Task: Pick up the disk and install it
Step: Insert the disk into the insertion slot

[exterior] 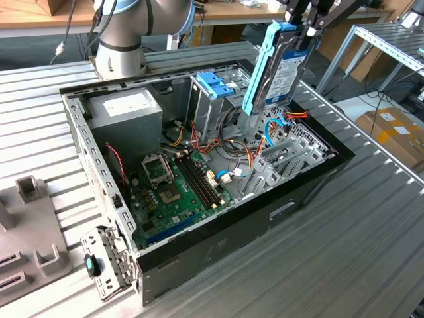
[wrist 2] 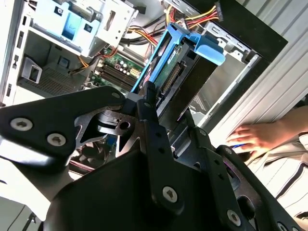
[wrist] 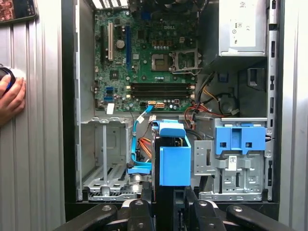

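Note:
The disk hangs upright above the open computer case, its white label with the blue band facing the exterior view's right and a blue rail along its side. My gripper is shut on its upper end. In the first wrist view the disk shows edge-on between my fingers, over the front part of the case between an empty metal bay and the drive cage. The second wrist view shows the disk tilted, reaching down toward the case floor.
A grey power-supply box sits in the case's back corner, the motherboard lies on the floor, and loose cables run under the disk. A blue latch tops the drive cage. A person's hand rests beside the case. Grey fixtures stand on the table.

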You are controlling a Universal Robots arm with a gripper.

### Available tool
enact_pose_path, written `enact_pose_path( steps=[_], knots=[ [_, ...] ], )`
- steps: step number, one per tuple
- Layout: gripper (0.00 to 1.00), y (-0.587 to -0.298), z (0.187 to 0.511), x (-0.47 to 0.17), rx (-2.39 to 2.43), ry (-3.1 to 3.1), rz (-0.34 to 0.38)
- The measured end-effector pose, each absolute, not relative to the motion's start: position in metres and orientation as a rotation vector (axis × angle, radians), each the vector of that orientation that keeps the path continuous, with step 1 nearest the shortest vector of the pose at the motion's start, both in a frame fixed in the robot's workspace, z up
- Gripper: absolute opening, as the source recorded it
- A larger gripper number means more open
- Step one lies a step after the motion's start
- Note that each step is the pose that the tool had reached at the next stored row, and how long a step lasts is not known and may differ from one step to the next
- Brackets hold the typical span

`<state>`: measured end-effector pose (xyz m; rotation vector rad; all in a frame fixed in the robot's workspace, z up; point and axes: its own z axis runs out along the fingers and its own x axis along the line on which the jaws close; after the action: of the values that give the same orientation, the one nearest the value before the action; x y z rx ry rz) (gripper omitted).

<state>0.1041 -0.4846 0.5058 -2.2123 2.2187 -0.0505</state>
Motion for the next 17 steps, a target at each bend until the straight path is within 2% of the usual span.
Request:
enact_pose_path(
  steps=[8,17],
  knots=[
    [0.35,-0.497,0.506,0.104,-2.212,2.219,-0.051],
    [0.35,-0.498,0.506,0.104,-2.212,2.219,-0.051]
  ],
)
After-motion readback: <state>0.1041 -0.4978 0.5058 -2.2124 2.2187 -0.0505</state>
